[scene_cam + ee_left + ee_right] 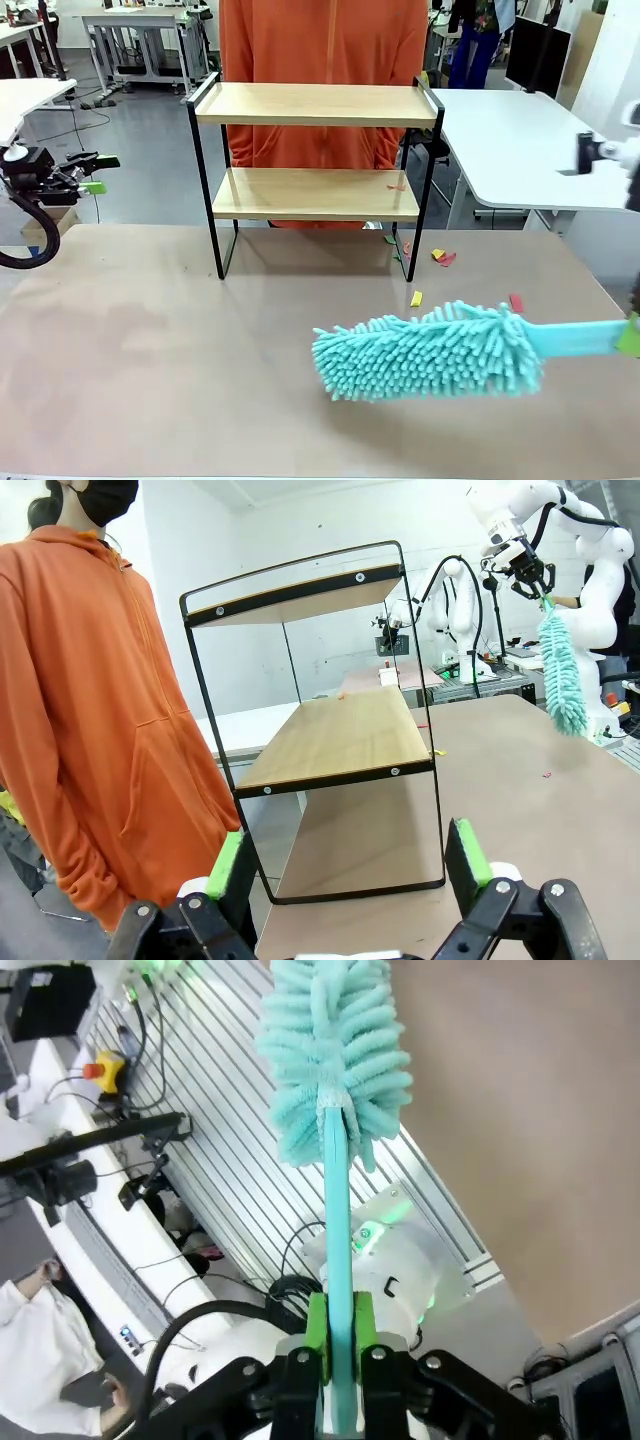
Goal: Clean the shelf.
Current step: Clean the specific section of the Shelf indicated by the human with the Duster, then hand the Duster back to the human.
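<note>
- Left hand [98, 173]: by the desk's left edge, jaws spread wide, holding nothing, facing the shelf's end.
- Shelf [315, 105]: two tiers, far middle of the desk [150, 350], with a person in orange [320, 40] close behind it. A red scrap [397, 185] lies on the right end of the lower board. More scraps [440, 257] lie on the desk near the right legs.
- Duster [430, 352]: teal, held over the desk at front right, apart from the shelf.
- Right hand [338, 1325]: clamped tight on the duster's handle.
- Step, by my judgement: drawing back, with the boards already swept. Next, you keep the head low over the desk and move it a little right, away from the shelf.
- Clearances: mind the raised end rails and right uprights. Open room lies front and left.
</note>
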Motion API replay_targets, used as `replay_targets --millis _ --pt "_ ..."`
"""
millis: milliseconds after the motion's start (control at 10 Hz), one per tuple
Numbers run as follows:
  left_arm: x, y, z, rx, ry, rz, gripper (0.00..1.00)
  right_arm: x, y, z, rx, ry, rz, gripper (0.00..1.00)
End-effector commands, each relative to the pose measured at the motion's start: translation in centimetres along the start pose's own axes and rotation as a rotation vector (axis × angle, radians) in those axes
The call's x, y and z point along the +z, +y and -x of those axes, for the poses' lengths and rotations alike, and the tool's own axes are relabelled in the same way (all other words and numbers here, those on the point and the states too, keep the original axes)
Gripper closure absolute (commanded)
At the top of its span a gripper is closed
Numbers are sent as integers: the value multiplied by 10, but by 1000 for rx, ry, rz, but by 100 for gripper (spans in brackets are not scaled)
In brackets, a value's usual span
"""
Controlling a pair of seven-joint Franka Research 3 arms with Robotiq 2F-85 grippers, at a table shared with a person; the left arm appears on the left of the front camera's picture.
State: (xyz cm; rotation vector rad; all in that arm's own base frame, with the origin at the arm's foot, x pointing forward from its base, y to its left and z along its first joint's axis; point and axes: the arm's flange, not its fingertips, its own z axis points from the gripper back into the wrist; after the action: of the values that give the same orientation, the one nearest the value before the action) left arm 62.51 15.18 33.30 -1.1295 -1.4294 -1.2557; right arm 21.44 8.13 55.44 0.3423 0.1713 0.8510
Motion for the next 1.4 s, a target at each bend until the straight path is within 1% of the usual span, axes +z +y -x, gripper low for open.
replay_targets --millis 0,100,1100,1200,1300 --pt "-1 -3 -2 -12 9 2 0 5 -20 11 6 -45 3 87" --pt "-1 -3 -2 -12 9 2 0 0 0 0 0 0 0 87" --pt "-1 -3 -2 -12 9 2 0 0 0 0 0 0 0 87" --pt "0 0 0 0 0 0 0 0 0 0 0 0 0 87" --pt "-1 2 -8 30 -34 33 0 -3 -1 1 3 9 13 87"
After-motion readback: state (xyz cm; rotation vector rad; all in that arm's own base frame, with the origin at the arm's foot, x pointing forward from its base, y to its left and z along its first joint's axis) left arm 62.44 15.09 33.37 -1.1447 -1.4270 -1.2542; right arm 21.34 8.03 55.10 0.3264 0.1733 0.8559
